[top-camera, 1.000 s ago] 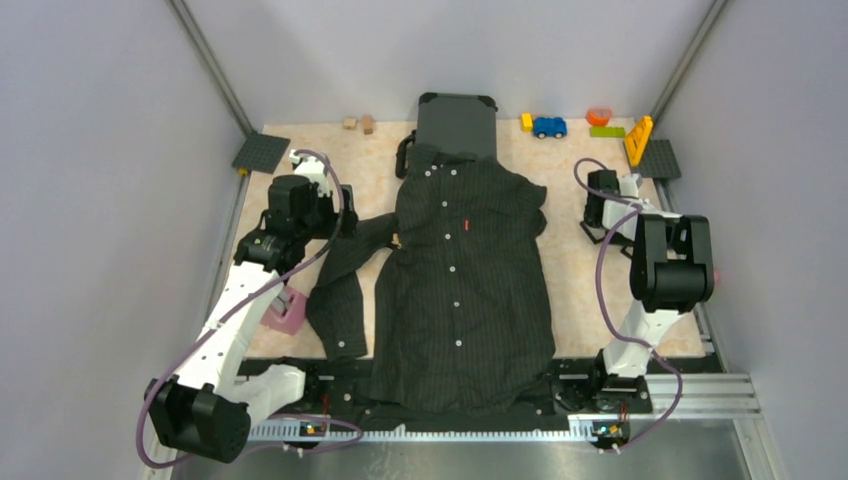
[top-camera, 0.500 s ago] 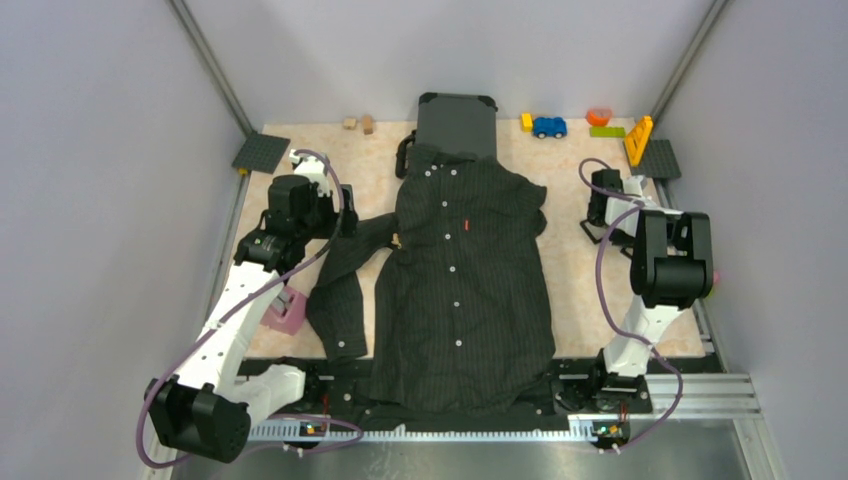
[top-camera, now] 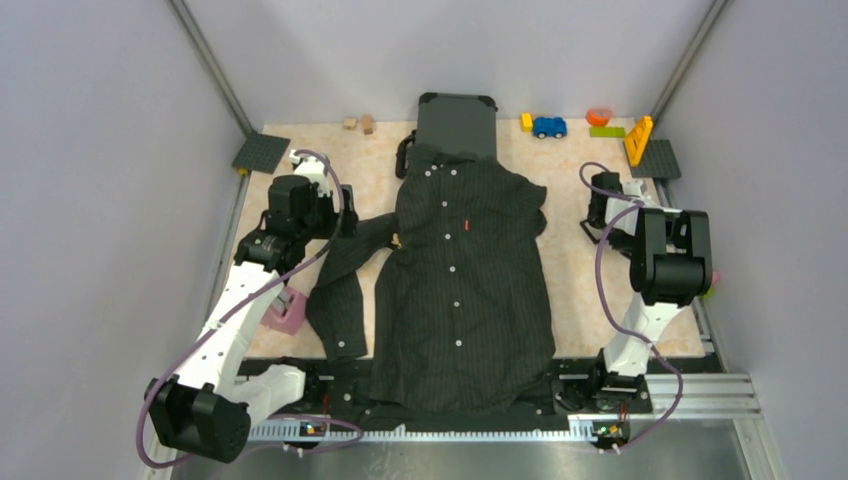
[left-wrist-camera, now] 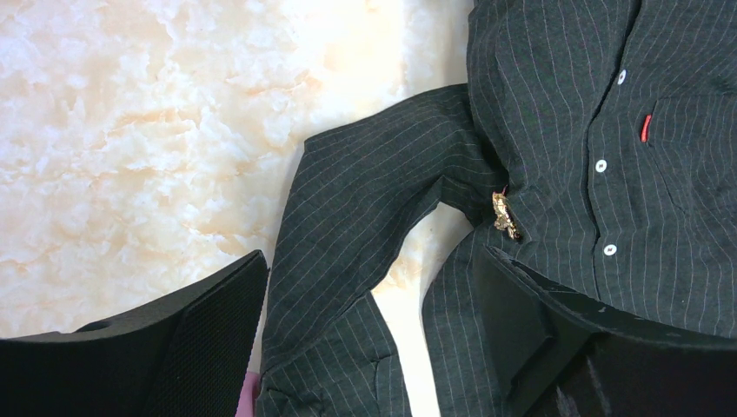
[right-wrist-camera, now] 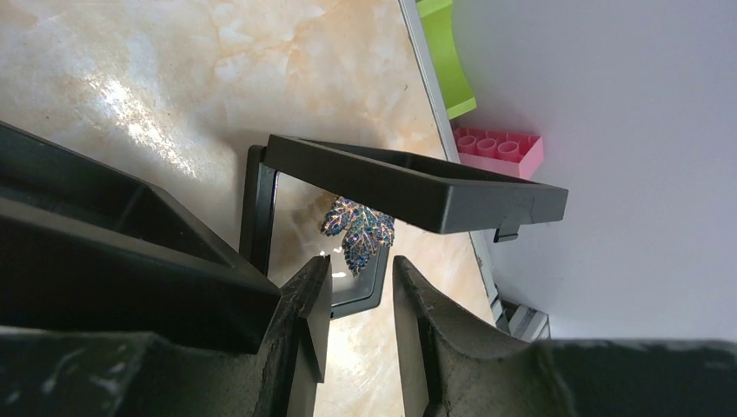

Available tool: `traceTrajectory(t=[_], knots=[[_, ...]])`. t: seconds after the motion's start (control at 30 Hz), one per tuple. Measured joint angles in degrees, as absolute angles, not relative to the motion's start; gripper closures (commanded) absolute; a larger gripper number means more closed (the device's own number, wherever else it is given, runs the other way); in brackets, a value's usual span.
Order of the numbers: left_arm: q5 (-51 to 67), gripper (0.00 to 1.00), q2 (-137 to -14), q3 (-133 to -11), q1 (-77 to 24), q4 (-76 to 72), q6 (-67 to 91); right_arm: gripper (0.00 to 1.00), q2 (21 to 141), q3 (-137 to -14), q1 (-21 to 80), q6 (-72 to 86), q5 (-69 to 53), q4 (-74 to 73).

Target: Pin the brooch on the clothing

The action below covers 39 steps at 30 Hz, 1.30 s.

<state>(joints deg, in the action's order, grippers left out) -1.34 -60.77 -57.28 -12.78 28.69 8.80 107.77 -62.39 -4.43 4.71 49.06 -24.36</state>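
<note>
Near end of dark grey hard suitcase (top-camera: 456, 118) covered by black pinstriped button-up shirt (top-camera: 462, 290). Pink object (top-camera: 290, 318) partly under left arm. Small gold item (left-wrist-camera: 503, 215) at armpit: too small to identify.

The tabletop (top-camera: 575, 285) is smooth and glossy with a cream marble pattern, throwing back a bright glare at the left of the right wrist view. The shirt (top-camera: 465, 270) is matt woven cloth, soft and creased, with fine pale pinstripes; its white buttons (left-wrist-camera: 600, 164) look like smooth plastic. Mid-frame in the left wrist view, a gold brooch (left-wrist-camera: 503, 215) shines like polished metal. The leaf brooch (right-wrist-camera: 358, 230) glitters with tiny multicoloured stones inside a matt black plastic frame case (right-wrist-camera: 408, 187). The left fingers (left-wrist-camera: 200, 326) are matt black with finely grained pads; the right fingers (right-wrist-camera: 434, 347) look rough and dull. The pink brick (right-wrist-camera: 502, 150) and green brick (right-wrist-camera: 446, 52) are smooth plastic.
</note>
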Motion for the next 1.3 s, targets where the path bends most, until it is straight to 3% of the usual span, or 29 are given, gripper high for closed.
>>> traceTrajectory(t=[0.7,0.9,1.17,1.3], knots=[[-1.37,0.08,-60.77,-57.25,-12.78,28.67,8.80,0.72,109.12,-64.05,-5.91,5.80,49.89,-25.45],[-1.37,0.08,-60.77,-57.25,-12.78,28.67,8.80,0.84,109.47,-64.25,-6.20,5.98,49.84,-25.80],[-1.37,0.08,-60.73,-57.25,-12.78,28.67,8.80,0.90,109.47,-64.25,-6.24,6.31,49.84,-25.89],[-1.34,0.08,-60.47,-57.25,-12.78,28.67,8.80,1.00,109.34,-64.25,-6.24,6.66,50.02,-25.93]])
